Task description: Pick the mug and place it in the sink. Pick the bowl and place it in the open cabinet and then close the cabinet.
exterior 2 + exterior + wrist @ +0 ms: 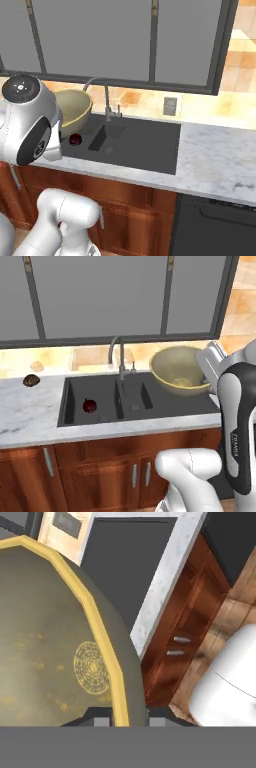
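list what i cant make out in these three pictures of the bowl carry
- Wide yellow-tan bowl: right side hidden by the white arm in the left base view; its left part hidden by the arm in the right base view.
- Hand: in the hand view its fingertips straddle the bowl's rim, cut off by the bottom edge.
- Small dark red mug in the black sink: too small to tell its handle or pose.

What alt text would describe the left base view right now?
The bowl is held up above the right side of the black sink, tilted so its olive inside faces the camera, with the arm rising at the right. The mug sits in the left basin, under the faucet and window.
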{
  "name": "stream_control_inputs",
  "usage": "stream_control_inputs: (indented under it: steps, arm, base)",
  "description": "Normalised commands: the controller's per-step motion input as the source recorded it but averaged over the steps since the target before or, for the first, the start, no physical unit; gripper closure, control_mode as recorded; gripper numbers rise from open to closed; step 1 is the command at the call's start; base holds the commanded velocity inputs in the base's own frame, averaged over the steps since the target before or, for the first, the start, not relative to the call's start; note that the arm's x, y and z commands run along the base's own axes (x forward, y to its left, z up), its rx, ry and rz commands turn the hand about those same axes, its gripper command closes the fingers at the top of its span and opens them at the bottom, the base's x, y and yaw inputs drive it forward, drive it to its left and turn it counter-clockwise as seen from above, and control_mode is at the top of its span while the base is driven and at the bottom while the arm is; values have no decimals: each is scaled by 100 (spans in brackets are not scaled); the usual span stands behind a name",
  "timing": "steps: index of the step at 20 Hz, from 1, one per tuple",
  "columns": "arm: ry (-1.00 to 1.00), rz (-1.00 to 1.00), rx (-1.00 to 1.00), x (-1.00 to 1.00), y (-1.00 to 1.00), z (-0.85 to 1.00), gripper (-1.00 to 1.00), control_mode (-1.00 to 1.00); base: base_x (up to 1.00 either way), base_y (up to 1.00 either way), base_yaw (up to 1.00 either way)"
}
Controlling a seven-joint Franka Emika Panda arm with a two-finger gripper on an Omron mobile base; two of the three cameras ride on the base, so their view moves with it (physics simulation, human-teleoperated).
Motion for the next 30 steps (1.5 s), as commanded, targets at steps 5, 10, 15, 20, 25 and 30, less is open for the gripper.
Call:
stream_control_inputs:
  steps: [5, 10, 15, 20, 25, 30]
  arm:
    - [0, 0, 0, 0, 0, 0, 100, 100]
    - [0, 0, 0, 0, 0, 0, 100, 100]
    - [0, 0, 0, 0, 0, 0, 100, 100]
    - [0, 0, 0, 0, 0, 0, 100, 100]
    - [0, 0, 0, 0, 0, 0, 100, 100]
    - [0, 0, 0, 0, 0, 0, 100, 100]
  base:
    - [-100, -46, 59]
    - [-87, -100, 56]
    - [-78, -34, 68]
    - [-24, -2, 73]
    - [9, -20, 75]
    - [29, -23, 78]
